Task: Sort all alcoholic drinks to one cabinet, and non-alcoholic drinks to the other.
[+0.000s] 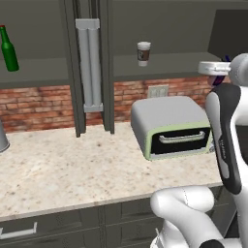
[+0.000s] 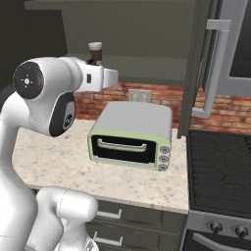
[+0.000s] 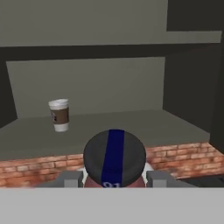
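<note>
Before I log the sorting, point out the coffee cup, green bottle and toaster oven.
coffee cup [image 1: 143,54], left base view, brown sleeve.
green bottle [image 1: 8,51], left base view, body.
toaster oven [image 2: 135,117], right base view, grey top.

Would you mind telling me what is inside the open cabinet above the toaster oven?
A paper coffee cup stands upright on the cabinet shelf, towards its left. The robot's arm covers the shelf's right end in the left base view, so anything there is hidden.

- Right cabinet shelf [image 1: 169,68]: coffee cup [image 1: 143,53] upright, above the toaster oven [image 1: 170,127].
- Left shelf [image 1: 38,72]: green bottle [image 1: 8,49].
- Counter [image 1: 72,164]: toaster oven.
</note>
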Robot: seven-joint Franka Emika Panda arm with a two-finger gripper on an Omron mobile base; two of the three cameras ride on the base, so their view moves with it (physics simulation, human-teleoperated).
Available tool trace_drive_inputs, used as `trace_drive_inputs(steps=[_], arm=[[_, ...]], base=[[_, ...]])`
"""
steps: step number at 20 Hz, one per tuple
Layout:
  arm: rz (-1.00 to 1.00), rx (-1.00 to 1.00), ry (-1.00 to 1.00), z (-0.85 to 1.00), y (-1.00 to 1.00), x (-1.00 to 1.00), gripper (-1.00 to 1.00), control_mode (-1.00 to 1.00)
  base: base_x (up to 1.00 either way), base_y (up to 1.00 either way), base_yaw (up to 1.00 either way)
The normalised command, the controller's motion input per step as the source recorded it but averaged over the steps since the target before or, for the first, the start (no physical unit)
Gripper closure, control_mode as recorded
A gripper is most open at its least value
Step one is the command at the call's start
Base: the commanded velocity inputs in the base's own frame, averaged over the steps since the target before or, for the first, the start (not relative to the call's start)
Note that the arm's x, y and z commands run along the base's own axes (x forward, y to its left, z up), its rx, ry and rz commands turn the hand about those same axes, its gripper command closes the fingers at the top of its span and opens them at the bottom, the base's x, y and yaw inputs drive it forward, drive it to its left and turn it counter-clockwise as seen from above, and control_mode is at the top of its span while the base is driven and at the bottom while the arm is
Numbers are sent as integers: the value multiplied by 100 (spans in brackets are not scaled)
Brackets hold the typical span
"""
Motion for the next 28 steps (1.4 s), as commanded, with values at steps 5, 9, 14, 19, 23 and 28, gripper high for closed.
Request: trace_drive_inputs(steps=[5, 9, 14, 19, 23, 28], arm=[[-1, -1, -2, 0, -6, 27, 100, -100], [-1, -1, -1, 0, -5, 30, 100, -100], [-1, -2, 0, 1, -3, 33, 100, -100], [-1, -3, 0, 1, -3, 35, 100, -100], [-1, -3, 0, 0, -3, 35, 100, -100], [-1, -2, 0, 0, -4, 35, 100, -100]], base=[[0, 0, 0], [0, 0, 0], [0, 0, 0], [0, 0, 0], [0, 0, 0], [0, 0, 0]])
